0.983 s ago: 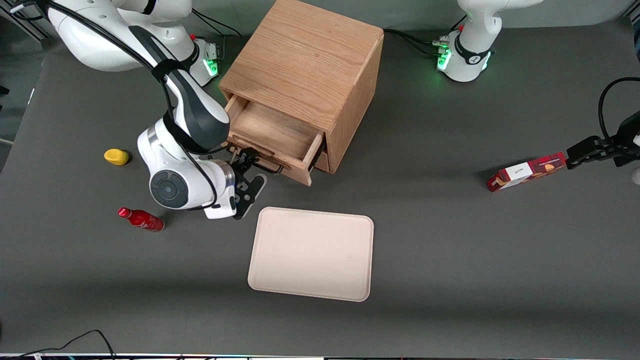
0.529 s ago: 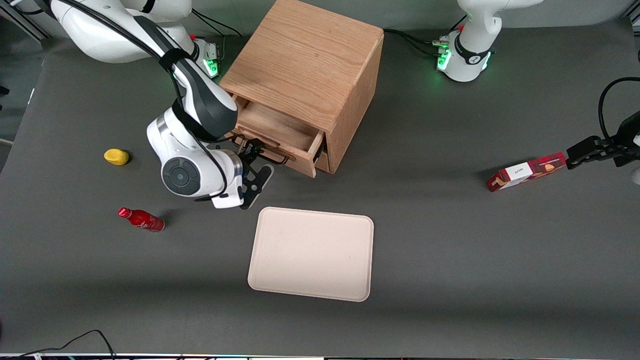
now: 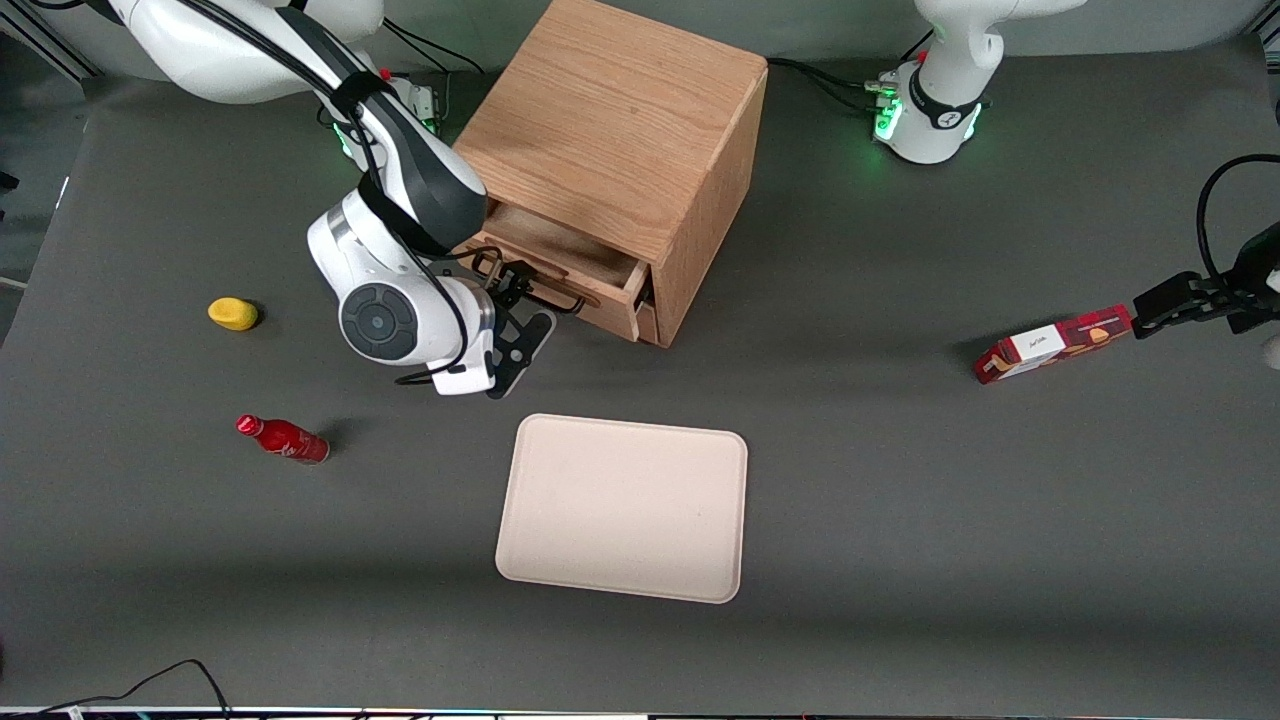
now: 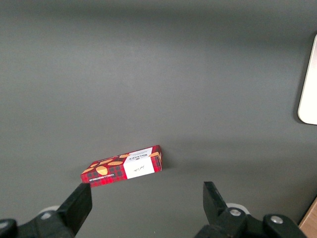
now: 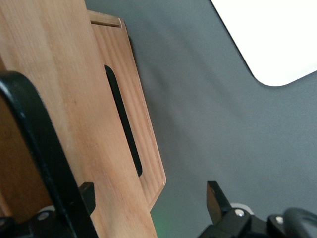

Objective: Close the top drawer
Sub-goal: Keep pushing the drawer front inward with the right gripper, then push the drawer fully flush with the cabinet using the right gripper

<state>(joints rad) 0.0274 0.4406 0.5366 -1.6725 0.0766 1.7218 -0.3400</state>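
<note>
Front view shows the right arm bent down over the desk (image 3: 900, 480), its wrist low and its tool (image 3: 515, 325) right at the face of the top drawer (image 3: 560, 270) of the wooden cabinet (image 3: 610, 130). The tool's fingers (image 5: 215, 198) stand apart, open, closed on nothing; the drawer's black wire handle (image 5: 42, 148) crosses close in front of the wrist camera. Compared with a second ago, the drawer has slid a good way back into the cabinet and the wrist has followed it, moving farther from the front camera. A short strip of the drawer's inside still shows. Its front panel runs long across the cabinet's face, and it faces out toward the beige tray (image 3: 625, 505), which lies nearer the front camera. The lower drawer (image 5: 131, 119) sits shut beneath it.
</note>
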